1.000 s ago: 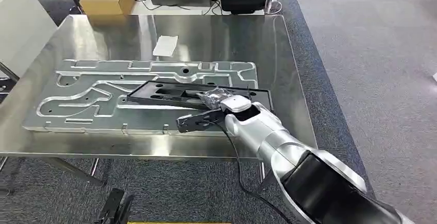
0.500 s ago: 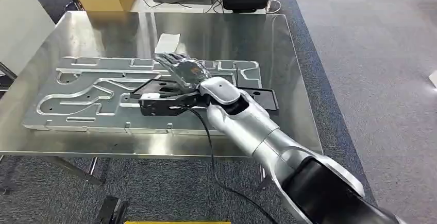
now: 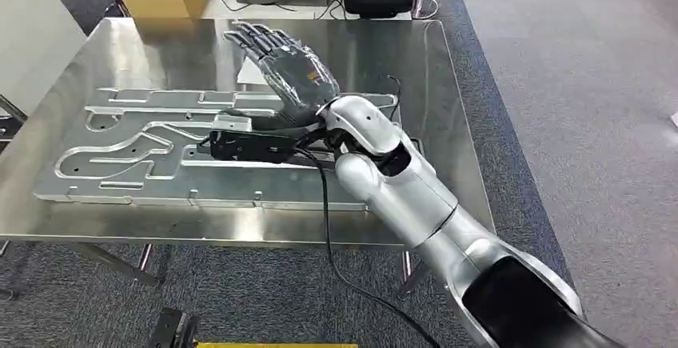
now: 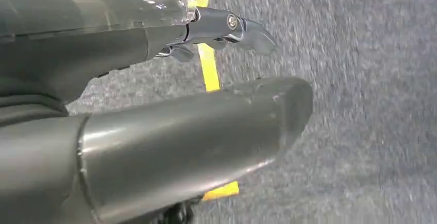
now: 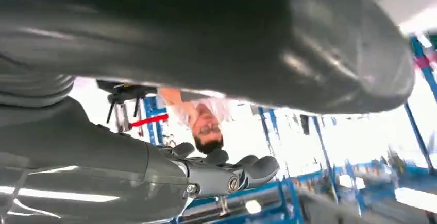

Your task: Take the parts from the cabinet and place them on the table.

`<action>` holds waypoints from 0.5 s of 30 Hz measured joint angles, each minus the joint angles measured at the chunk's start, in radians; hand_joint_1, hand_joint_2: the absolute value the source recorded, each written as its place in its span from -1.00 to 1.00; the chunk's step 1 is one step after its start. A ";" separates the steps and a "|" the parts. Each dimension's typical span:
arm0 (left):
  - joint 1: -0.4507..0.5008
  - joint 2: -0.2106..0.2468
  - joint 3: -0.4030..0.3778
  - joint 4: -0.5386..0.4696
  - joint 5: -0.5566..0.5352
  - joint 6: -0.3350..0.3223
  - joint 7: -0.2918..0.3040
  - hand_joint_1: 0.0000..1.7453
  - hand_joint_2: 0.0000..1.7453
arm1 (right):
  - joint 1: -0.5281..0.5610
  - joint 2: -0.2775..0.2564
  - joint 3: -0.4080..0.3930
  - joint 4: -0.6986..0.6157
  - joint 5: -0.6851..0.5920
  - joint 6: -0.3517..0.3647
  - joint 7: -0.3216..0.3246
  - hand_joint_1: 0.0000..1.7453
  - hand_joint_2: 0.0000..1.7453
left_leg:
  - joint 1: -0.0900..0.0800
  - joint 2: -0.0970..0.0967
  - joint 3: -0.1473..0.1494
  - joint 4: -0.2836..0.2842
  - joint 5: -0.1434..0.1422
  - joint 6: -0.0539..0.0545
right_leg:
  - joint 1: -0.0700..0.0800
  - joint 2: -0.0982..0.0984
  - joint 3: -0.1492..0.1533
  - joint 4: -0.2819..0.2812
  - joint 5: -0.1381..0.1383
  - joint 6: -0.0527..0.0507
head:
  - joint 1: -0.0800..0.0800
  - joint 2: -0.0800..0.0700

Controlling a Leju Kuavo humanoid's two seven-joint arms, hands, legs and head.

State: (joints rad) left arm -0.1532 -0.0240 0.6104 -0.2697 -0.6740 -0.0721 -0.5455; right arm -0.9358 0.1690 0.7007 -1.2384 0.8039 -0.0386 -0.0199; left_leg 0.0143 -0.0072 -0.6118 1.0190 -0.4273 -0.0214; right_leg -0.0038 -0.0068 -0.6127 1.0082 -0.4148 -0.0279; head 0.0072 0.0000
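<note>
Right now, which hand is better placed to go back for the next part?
The right hand, as a guess. It is raised with fingers spread and holds nothing, above the metal table, with the black part lying on the machined plate. The left hand hangs low over the carpet.

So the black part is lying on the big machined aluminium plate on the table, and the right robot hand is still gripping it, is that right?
Not quite. The black part does lie on the machined aluminium plate on the table, but the head view shows the right robot hand raised above it, fingers spread, holding nothing.
</note>
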 joint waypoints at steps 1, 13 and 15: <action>0.003 -0.003 0.004 0.000 0.007 -0.003 -0.006 -1.00 -1.00 | 0.023 0.003 -0.016 -0.026 -0.104 0.006 -0.026 -1.00 -1.00 | -0.002 0.002 -0.006 0.030 -0.032 -0.004 | 0.000 0.000 0.003 -0.004 0.003 -0.005 | -0.002 0.000; 0.112 0.001 0.148 0.002 0.108 -0.009 -0.115 -1.00 -1.00 | 0.918 -0.133 -0.278 -0.477 -0.789 0.021 -0.436 -1.00 -1.00 | -0.007 -0.007 0.079 -0.011 -0.049 0.016 | 0.009 -0.013 -0.002 0.007 0.005 0.017 | -0.003 0.000; 0.135 0.002 0.189 0.002 0.097 -0.008 -0.115 -1.00 -1.00 | 1.101 -0.136 -0.397 -0.558 -0.784 0.057 -0.493 -1.00 -1.00 | 0.000 -0.003 0.077 -0.023 -0.033 0.038 | 0.008 -0.008 -0.006 0.010 0.001 0.031 | -0.004 0.000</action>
State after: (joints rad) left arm -0.0185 -0.0221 0.7993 -0.2678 -0.5772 -0.0805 -0.6607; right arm 0.1653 0.0328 0.3034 -1.7961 0.0202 0.0188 -0.5124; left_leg 0.0147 -0.0100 -0.5352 0.9964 -0.4603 0.0163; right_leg 0.0040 -0.0147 -0.6192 1.0180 -0.4143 0.0035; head 0.0034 0.0000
